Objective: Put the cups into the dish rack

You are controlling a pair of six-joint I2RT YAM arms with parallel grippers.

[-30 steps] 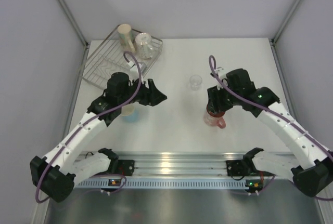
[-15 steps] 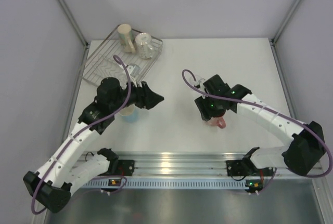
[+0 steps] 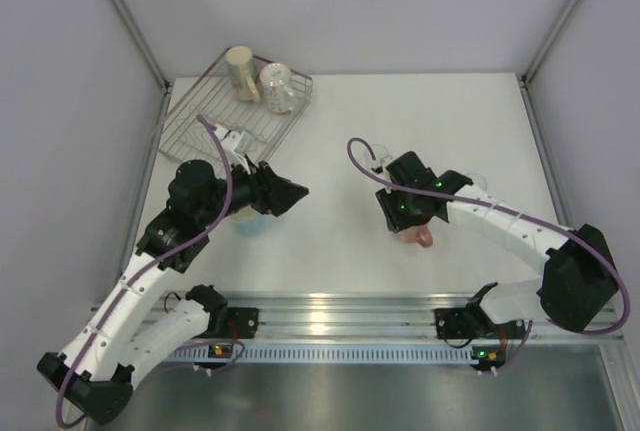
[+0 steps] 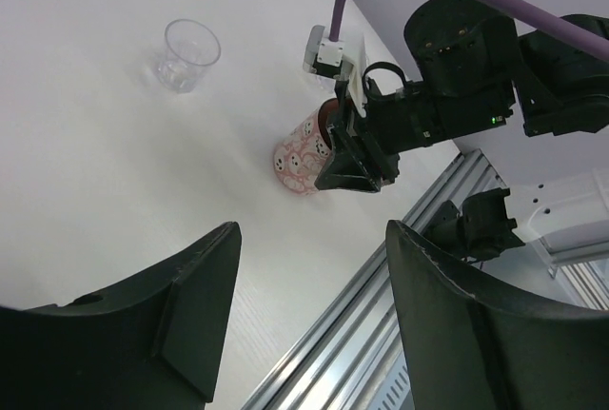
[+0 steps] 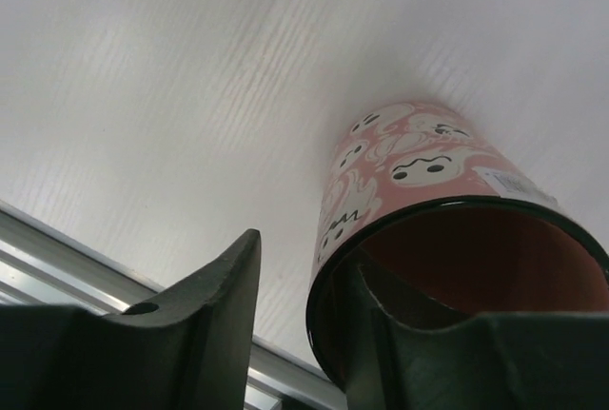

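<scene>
Right gripper (image 5: 306,263) straddles the rim of the pink mug (image 5: 411,170), one finger inside, not clamped yet. The mug stands on the table (image 3: 345,116), well apart from the rack (image 3: 192,137). Squeeze firmly before lifting. Left gripper (image 4: 312,231) gapes empty.

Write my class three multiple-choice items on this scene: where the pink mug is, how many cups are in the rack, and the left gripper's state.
1. Where is the pink mug? A in the rack; B on the table; C under the left gripper.
2. How many cups stand in the rack? A none; B two; C four.
3. The left gripper is: A open, empty; B shut on a cup; C shut, empty.
Key: 1 B, it stands on the table, the right gripper astride its rim. 2 B, a cream mug and a dotted mug. 3 A, nothing between its spread jaws.
</scene>
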